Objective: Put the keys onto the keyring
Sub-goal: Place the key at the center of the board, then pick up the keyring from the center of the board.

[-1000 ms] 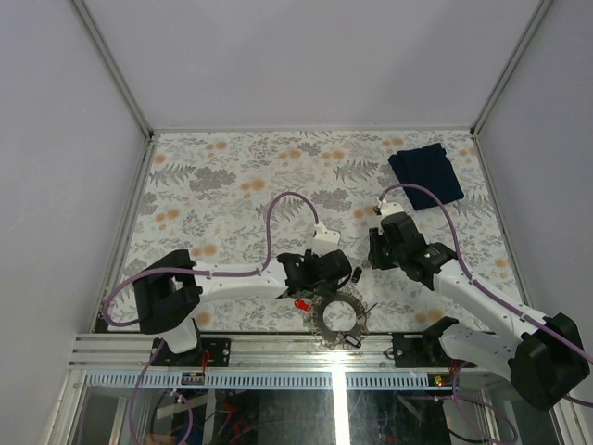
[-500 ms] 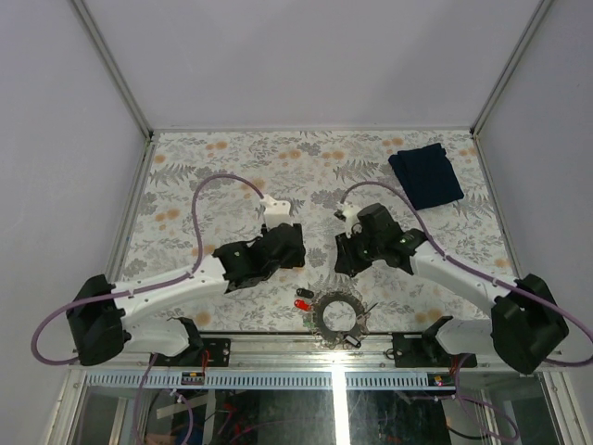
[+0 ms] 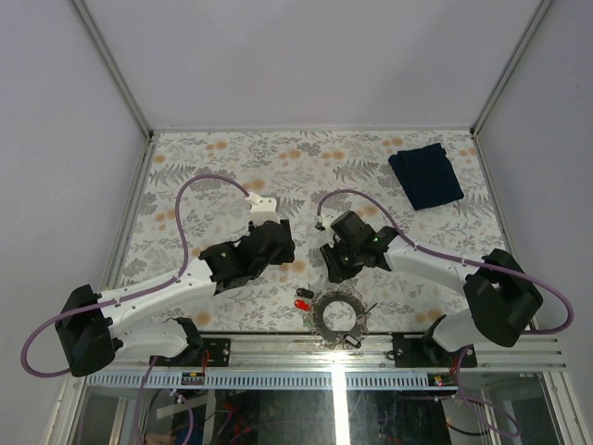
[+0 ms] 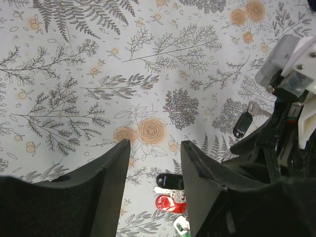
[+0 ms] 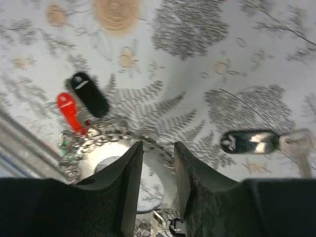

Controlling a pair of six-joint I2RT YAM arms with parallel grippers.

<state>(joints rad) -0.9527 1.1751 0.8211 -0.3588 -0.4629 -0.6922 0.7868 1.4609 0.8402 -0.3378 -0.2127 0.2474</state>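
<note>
The keyring (image 3: 338, 317), a coiled silvery chain loop with a red tag (image 3: 301, 305), lies near the table's front edge. In the left wrist view a black-headed key (image 4: 170, 181) lies beside the red tag (image 4: 170, 203) and the green tag (image 4: 181, 225). Another key (image 4: 242, 123) lies further right. My left gripper (image 4: 153, 148) is open and empty, hovering just behind the tags. My right gripper (image 5: 158, 148) is open over the chain (image 5: 101, 137), with nothing between its fingers. To its right lies a dark-headed key (image 5: 252, 141). The black key (image 5: 89, 94) and red tag (image 5: 68, 112) sit to its left.
A dark blue folded cloth (image 3: 425, 174) lies at the back right. The metal rail (image 3: 278, 348) runs along the front edge, close to the keyring. My right arm's white body (image 4: 291, 74) stands close on the right of the left wrist view.
My left gripper has drawn back up and left, off the keyring. My right gripper has moved left toward the keyring, and its jaws have widened a little.
</note>
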